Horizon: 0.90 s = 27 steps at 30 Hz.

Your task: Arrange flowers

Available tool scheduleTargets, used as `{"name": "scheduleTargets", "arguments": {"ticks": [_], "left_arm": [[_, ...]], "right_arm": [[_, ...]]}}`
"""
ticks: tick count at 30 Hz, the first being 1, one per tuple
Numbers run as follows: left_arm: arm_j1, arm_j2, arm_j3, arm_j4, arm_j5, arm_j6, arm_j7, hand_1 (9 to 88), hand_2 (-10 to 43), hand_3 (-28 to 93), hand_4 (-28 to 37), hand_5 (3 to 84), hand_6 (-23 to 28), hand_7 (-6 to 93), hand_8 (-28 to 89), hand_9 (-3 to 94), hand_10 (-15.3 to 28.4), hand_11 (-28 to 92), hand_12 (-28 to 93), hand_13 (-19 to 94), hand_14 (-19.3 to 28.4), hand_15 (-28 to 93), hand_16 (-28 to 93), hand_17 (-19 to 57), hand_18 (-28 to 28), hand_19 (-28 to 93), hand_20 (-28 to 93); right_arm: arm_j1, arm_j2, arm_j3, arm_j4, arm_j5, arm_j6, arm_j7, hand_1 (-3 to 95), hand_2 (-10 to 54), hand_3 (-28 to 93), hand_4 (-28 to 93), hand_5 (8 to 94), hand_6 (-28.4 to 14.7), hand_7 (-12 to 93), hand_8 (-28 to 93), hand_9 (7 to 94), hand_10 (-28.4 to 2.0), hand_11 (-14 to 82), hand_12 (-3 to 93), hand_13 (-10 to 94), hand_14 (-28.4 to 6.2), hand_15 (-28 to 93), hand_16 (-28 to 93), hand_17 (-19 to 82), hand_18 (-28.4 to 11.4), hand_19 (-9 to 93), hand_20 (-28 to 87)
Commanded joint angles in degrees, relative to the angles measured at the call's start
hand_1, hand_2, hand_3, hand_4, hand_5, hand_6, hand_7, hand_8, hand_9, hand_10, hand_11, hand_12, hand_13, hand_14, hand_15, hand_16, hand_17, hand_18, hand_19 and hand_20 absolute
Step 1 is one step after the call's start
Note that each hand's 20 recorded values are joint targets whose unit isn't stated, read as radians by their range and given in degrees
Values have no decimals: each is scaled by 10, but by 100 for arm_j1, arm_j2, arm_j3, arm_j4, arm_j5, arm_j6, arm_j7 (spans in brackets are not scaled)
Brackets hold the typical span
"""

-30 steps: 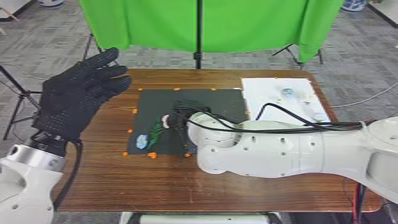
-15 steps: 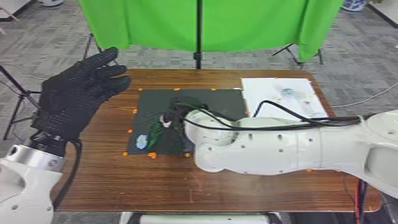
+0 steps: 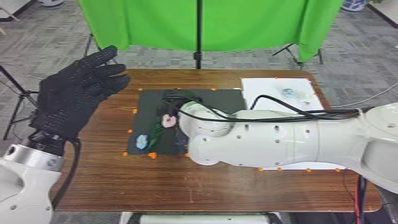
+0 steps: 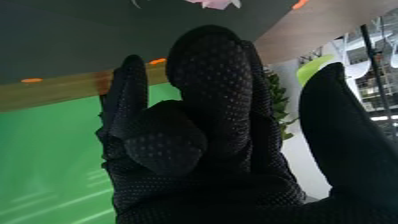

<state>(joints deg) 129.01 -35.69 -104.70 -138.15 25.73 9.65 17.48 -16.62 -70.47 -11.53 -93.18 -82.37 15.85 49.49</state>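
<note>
Right hand (image 4: 213,90), thumb spread from partly curled fingers, over the far part of the dark mat (image 3: 226,97); pink flower (image 3: 169,120) just nearer on it, likely dragged askew should fingertips sweep low

White arms (image 3: 258,145), black cables (image 3: 322,116)

The tabletop (image 3: 133,185) is brown wood with a soft gloss. Near its far right corner, the white sheet (image 3: 266,90) looks like matt paper. The backdrop (image 3: 160,27) is green cloth. Dotted black fabric covers the left hand (image 3: 75,92).
</note>
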Motion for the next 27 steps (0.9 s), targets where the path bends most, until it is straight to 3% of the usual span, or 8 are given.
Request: {"name": "scheduleTargets", "arguments": {"ticks": [1,6,7,9,15,18,24,27], "left_arm": [[231,-104,-103,-60,1,114,-27,228,82,769,-268,365,106,144,-97,309,211,301,101,226,281,537,-113,-78,257,614,157],[394,-178,-238,-111,3,194,-17,228,82,769,-267,365,106,144,-97,308,211,302,100,226,281,538,-113,-78,257,614,157],[428,-137,-253,-118,-24,224,26,229,82,769,-268,365,106,144,-97,309,212,302,100,226,281,537,-113,-78,258,614,156],[459,-186,-297,-145,-8,233,-26,229,82,769,-268,365,106,144,-97,309,212,302,100,227,281,538,-113,-78,257,614,157],[518,-299,-243,-195,57,294,-37,229,83,769,-268,366,106,144,-96,309,211,302,100,227,281,537,-114,-78,257,614,157],[826,-415,-455,-287,83,327,-64,229,83,769,-267,366,107,145,-96,309,211,302,99,227,280,537,-114,-78,257,614,156],[1292,-570,-649,-296,-16,453,145,227,82,768,-269,365,106,144,-97,309,211,300,99,226,280,536,-114,-78,258,614,156],[1540,-704,-800,-302,24,437,127,220,83,762,-275,354,96,137,-97,299,206,286,95,224,281,534,-113,-81,259,609,154]], "right_arm": [[-87,68,146,-50,-146,-2,6,223,117,755,-246,634,16,121,-134,937,-116,440,182,790,-122,820,199,270,-235,871,239],[-274,249,276,-213,-218,-208,-29,223,118,756,-245,676,9,119,-129,937,-119,446,175,794,-122,819,195,271,-235,871,241],[-285,291,266,-253,-249,-209,-30,223,118,756,-245,698,7,117,-131,937,-119,447,175,794,-122,819,195,272,-235,871,241],[-373,352,337,-294,-327,-288,-26,222,118,756,-244,711,6,117,-129,937,-119,447,174,796,-121,818,195,274,-235,871,241],[-439,643,376,-537,-497,-304,-50,222,118,756,-243,720,5,114,-126,937,-119,449,173,797,-122,816,197,275,-236,871,240],[-533,975,487,-839,-806,-83,-78,219,118,758,-241,690,-2,115,-125,935,-120,386,181,785,-121,789,192,273,-237,867,226],[-983,1905,1020,-1517,-1358,507,126,208,114,771,-237,593,-20,118,-121,851,-144,272,164,768,-115,671,152,265,-238,834,185],[-1652,2371,1782,-1775,-1783,617,343,208,109,775,-235,548,-27,119,-119,808,-152,249,154,753,-127,651,143,266,-241,832,173]]}}
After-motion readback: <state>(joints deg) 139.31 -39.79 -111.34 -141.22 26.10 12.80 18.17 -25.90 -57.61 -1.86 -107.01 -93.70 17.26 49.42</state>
